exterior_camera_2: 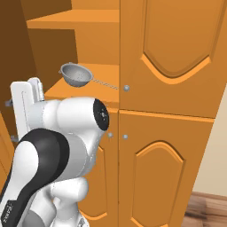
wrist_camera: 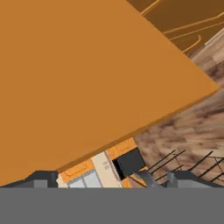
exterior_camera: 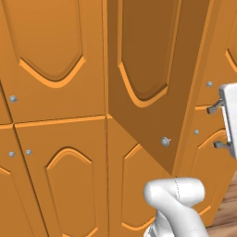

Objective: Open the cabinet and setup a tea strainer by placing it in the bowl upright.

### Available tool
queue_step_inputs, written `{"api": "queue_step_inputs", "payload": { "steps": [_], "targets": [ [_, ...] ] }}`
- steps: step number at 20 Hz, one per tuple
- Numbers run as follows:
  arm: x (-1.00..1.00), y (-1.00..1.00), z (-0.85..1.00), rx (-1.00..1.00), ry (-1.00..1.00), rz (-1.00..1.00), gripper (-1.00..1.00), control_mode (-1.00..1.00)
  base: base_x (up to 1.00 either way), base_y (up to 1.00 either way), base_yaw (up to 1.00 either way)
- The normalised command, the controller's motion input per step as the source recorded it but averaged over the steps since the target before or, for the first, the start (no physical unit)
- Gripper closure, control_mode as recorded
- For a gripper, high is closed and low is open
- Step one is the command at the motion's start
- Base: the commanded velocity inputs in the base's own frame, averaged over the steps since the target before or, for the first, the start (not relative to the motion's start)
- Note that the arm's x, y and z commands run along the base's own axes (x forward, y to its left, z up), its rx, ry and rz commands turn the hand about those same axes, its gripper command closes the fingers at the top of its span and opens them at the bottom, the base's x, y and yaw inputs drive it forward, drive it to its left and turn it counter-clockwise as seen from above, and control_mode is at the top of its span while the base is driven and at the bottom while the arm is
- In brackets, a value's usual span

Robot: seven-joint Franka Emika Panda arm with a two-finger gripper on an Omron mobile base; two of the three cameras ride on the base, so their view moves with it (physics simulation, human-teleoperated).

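Tea strainer (exterior_camera_2: 76, 74) lay on the shelf (exterior_camera_2: 103, 75) inside the cabinet, whose door (exterior_camera: 157, 78) stood swung open. The end effector (exterior_camera_2: 35, 91) was well apart from it, lower and to the left by the open door, its jaws spread wide and holding nothing.

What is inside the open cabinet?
In the cabinet, the tea strainer sits upright on the lower shelf. The robot arm covers the space below and to the left.
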Motion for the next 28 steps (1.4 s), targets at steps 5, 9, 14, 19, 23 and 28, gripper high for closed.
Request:
{"api": "queue_step_inputs", "payload": {
  "steps": [5,9,14,19,23,28],
  "targets": [
    [0.44,0.26,0.0,0.0,-0.02,0.13,-1.0,-1.0,0.0,0.0,0.0],
    [0.52,0.0,0.0,0.0,0.0,0.1,-1.0,-1.0,0.0,0.0,0.0],
    [0.53,0.01,-0.01,0.0,0.0,0.07,-1.0,-1.0,0.0,0.0,0.0],
    [0.11,0.33,-0.18,0.0,0.0,0.07,-1.0,-1.0,0.0,0.0,0.0],
    [0.0,0.72,-0.2,0.0,0.0,0.06,-1.0,-1.0,0.0,0.0,0.0],
    [0.0,0.79,-0.21,0.0,0.0,0.02,-1.0,-1.0,0.0,0.0,0.0]
  ]
}}
